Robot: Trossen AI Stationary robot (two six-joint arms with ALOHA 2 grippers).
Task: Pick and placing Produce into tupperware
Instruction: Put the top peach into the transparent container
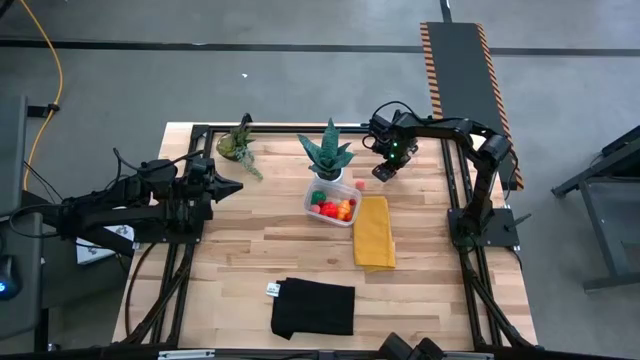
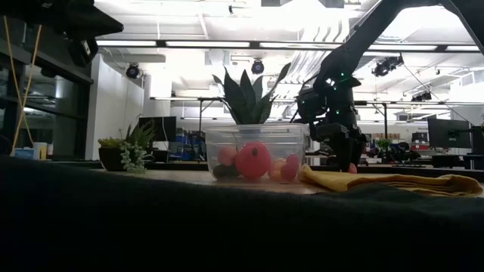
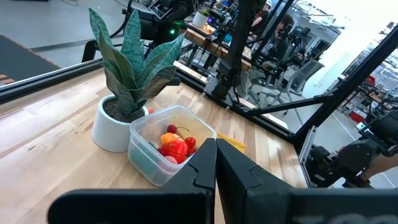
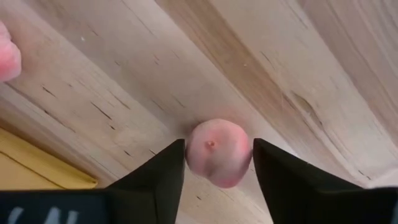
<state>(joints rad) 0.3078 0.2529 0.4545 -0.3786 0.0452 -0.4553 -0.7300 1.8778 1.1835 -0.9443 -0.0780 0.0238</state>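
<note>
The left pincer (image 3: 216,163) shows with its two dark fingers pressed together. Beyond it on the wooden counter (image 3: 56,134) stands the clear tupperware (image 3: 166,152) holding red and orange produce (image 3: 175,147), just beside a white pot (image 3: 112,127) with a spiky green plant (image 3: 132,59). A yellow cloth (image 3: 231,144) lies past the box.

we see a table (image 1: 250,250) of pale wood planks, its grain streaked and flecked with dark marks, the finish matt. the tupperware (image 3: 149,163) looks like clear plastic, smooth and lightly glossy, and the produce (image 3: 175,148) inside has a shiny plastic look. between the dark matt fingers (image 4: 155,177) of the right gripper (image 4: 217,163) sits a pink fruit (image 4: 217,152) with a smooth, softly dull skin. the yellow cloth (image 1: 374,232) lies soft and wrinkled, the black cloth (image 1: 313,307) flat and matt. the white pot (image 3: 111,129) looks smooth and matt, its plant's (image 3: 134,62) leaves stiff and slightly waxy. the frame (image 1: 455,180) round the table is black metal.
</note>
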